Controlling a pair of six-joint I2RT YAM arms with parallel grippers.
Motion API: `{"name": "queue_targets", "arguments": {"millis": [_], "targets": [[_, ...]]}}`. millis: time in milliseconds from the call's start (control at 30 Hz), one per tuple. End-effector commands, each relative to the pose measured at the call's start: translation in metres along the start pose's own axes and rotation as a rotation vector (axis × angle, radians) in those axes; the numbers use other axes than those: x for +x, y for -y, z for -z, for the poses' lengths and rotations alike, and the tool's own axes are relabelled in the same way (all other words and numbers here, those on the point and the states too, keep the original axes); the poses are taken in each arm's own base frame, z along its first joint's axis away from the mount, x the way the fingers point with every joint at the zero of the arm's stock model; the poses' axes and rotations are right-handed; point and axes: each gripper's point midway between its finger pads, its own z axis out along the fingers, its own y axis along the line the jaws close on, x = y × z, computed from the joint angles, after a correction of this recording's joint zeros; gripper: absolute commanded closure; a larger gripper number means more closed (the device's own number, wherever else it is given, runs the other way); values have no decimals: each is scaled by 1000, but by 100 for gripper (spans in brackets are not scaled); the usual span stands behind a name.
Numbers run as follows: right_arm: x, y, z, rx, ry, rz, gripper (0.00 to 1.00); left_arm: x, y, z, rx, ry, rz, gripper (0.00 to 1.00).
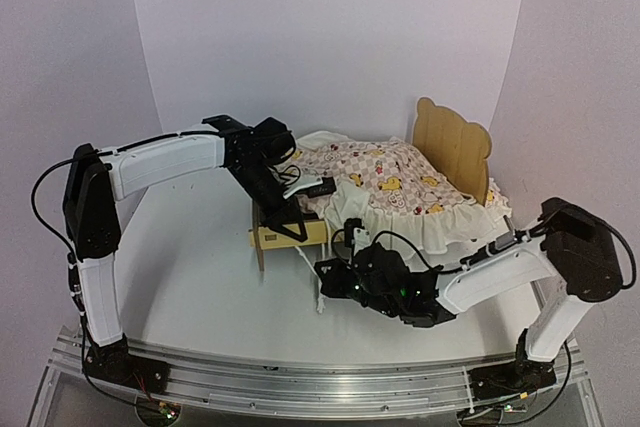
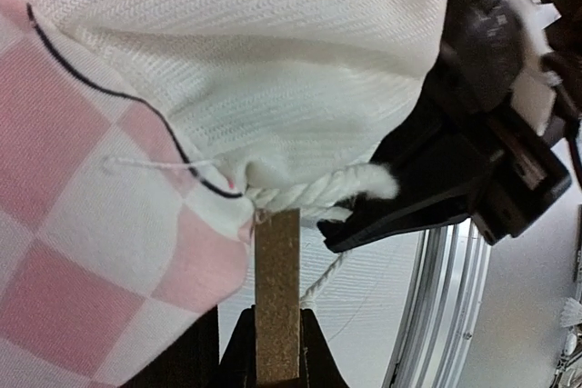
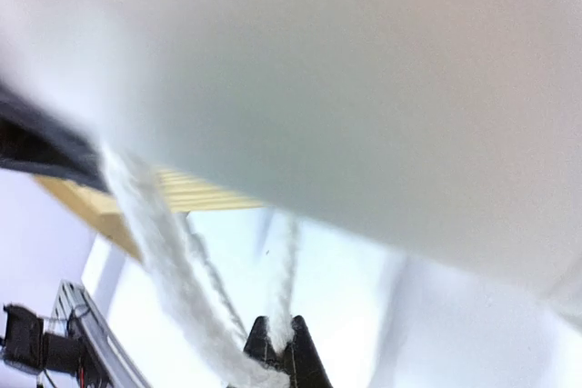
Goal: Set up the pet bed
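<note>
My left gripper [image 2: 276, 338] is clamped on the wooden foot end of the pet bed [image 1: 452, 145]. The bed runs long-ways away to its eared end (far right). My right gripper [image 3: 284, 341], just below that foot end, pinches a white cord [image 3: 159, 243] tight.

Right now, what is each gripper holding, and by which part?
The left gripper clamps the pet bed by the edge of its wooden end board. The right gripper pinches a white cord partway along its hanging length.

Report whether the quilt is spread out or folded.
Spread: the quilt lies flat across the pet bed, its edge hanging over the near side.
</note>
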Motion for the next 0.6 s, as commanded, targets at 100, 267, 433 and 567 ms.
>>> {"name": "queue_targets", "arguments": {"millis": [100,267,433,567], "targets": [[27,48,65,235,-301,239,100,-53,-16,60,14,252,-140,100],[31,15,33,144,-320,299,100,-2,4,12,165,173,-46,100],[51,7,3,107,-351,265,100,26,-12,-17,115,142,-81,100],[64,15,-7,127,-369,251,100,37,-22,-31,94,106,-114,100]]}}
